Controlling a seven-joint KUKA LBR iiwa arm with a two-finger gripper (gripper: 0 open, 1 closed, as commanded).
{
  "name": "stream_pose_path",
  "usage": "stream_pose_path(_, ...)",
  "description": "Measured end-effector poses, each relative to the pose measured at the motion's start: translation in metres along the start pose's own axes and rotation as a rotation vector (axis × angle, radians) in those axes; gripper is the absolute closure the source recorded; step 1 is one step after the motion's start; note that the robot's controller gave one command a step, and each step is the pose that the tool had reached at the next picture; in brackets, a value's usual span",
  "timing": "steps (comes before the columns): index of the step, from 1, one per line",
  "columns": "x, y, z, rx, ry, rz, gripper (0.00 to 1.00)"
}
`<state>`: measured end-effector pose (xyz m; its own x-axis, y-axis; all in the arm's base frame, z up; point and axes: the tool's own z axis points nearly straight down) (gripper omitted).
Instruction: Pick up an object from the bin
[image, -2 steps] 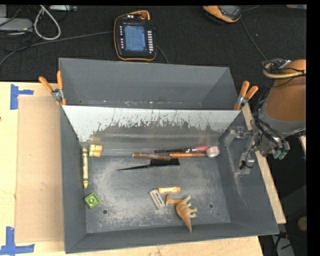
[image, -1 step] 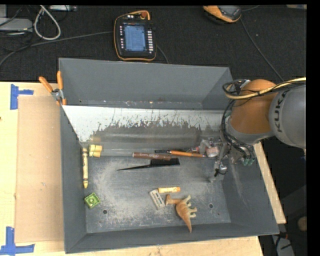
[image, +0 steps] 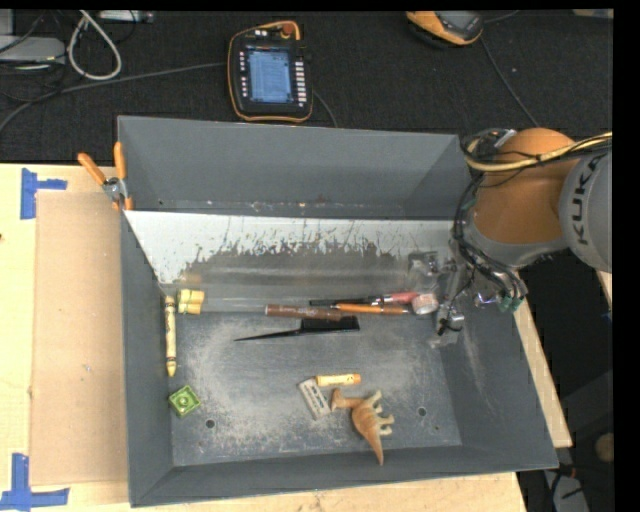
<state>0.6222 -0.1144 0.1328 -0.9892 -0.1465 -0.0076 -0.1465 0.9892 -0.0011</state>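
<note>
- Right, bin (image: 300, 180) first: grey sheet metal with sloped walls. The back wall is scuffed pale and the floor is dusty and scratched.
- Arm: comes in from the right, with a smooth orange cover (image: 520, 200) and dark cables at the wrist.
- Gripper (image: 446, 322): low over the right end of the floor, close to the right wall. I cannot tell whether it is open or closed, and nothing can be seen held in it.
- Nearest thing: a thin pink-ended stick (image: 405, 298), its pink tip just beside the gripper. Whether they touch is unclear.
- Same cluster, running left across the middle of the floor: a slim orange pen (image: 365, 308), a dark brown pencil-like stick (image: 295, 312) and a flat black piece tapering to a point (image: 300, 329).
- Behind them, along the foot of the back wall: what looks like a clear plastic tube (image: 290, 285).
- Front middle: a tan plastic dinosaur (image: 370, 418) with a ridged back, touching a small grey tag (image: 316, 398). A short cream stick (image: 340, 380) lies just beside them.
- Left side, well apart from the gripper: a yellow crayon (image: 170, 345) lying along the wall and a small green square block (image: 184, 401).
</note>
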Motion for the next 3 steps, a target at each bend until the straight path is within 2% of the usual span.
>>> stream_pose_path(1, 0.0, 0.009, 0.034, -0.008, 0.018, 0.033, 0.0)
stream_pose_path(2, 0.003, 0.01, 0.063, -0.002, 0.004, 0.101, 0.0)
stream_pose_path(3, -0.003, 0.023, 0.063, -0.005, 0.01, 0.227, 1.0)
